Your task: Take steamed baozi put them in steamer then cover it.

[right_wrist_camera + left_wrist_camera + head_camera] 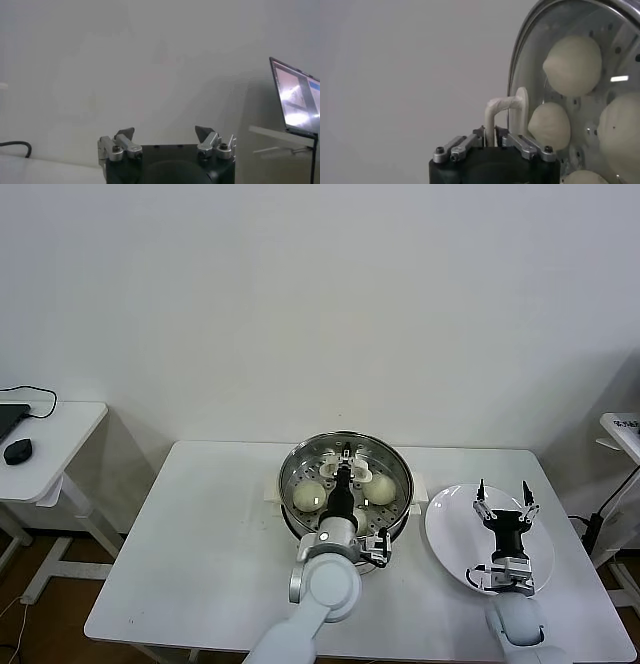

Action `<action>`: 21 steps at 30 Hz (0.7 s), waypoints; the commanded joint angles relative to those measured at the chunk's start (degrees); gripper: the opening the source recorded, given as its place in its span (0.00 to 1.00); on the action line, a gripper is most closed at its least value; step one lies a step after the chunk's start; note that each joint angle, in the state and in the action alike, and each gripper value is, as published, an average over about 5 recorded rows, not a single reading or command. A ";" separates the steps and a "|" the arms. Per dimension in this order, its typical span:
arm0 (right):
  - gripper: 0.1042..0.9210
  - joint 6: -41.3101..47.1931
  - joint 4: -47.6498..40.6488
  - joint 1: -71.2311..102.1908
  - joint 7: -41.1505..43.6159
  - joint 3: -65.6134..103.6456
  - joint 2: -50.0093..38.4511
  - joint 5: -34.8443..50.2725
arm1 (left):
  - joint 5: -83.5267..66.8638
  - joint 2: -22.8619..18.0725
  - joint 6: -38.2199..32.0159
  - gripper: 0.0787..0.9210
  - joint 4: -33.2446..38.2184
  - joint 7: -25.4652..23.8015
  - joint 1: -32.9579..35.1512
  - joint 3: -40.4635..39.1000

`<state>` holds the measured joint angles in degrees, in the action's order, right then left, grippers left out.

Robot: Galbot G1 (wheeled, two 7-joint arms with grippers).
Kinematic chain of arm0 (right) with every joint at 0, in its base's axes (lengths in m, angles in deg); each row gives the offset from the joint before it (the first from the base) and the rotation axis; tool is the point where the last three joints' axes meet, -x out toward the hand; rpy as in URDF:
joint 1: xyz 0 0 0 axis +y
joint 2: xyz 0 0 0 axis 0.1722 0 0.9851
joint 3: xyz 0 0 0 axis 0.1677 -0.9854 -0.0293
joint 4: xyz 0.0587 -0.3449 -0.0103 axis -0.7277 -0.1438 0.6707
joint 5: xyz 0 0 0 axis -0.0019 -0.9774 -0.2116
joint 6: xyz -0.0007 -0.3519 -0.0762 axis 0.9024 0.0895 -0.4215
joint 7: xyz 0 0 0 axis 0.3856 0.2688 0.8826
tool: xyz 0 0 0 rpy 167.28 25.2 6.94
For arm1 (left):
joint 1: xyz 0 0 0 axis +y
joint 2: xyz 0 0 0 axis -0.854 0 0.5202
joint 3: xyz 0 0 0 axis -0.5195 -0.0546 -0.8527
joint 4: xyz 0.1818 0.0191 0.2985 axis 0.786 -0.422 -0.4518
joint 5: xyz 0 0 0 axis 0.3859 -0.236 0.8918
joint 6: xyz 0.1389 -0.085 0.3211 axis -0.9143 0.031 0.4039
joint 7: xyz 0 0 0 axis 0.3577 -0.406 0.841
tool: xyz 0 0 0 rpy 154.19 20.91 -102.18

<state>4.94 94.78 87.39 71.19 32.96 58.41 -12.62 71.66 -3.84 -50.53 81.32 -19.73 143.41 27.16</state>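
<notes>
I have the left hand (345,475) over the steamer (345,484), its fingers loosely straddling the handle (501,112) of the glass cover (530,75), which sits on the steamer over the baozi (573,65). The right hand (503,501) hovers over the white plate (450,529), wide open and empty.

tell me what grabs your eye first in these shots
The round shiny stainless-steel steamer basket at the middle of the white table stands out first, with smooth cream-white dough buns inside under its clear glass lid. The left gripper reaches over it at the lid's cream-white oblong handle. To the right, the right gripper hangs open above a flat white plate.
</notes>
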 commanded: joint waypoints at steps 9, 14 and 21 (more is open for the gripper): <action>0.88 0.16 0.22 -0.78 -0.12 -0.29 -0.20 0.13 | -5.88 8.32 0.36 0.75 14.96 -1.50 6.23 -0.62; 0.88 0.20 0.31 -0.95 -0.10 -0.49 -0.11 0.14 | -12.46 13.12 0.74 0.87 23.04 -1.90 9.41 1.02; 0.88 1.30 2.13 0.95 3.27 -0.86 -1.22 5.93 | -39.47 17.10 1.25 0.88 30.58 7.00 11.36 15.01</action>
<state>5.26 95.42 86.89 71.63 32.43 58.03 -12.06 60.58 6.30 -49.70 98.89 -20.35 150.99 29.19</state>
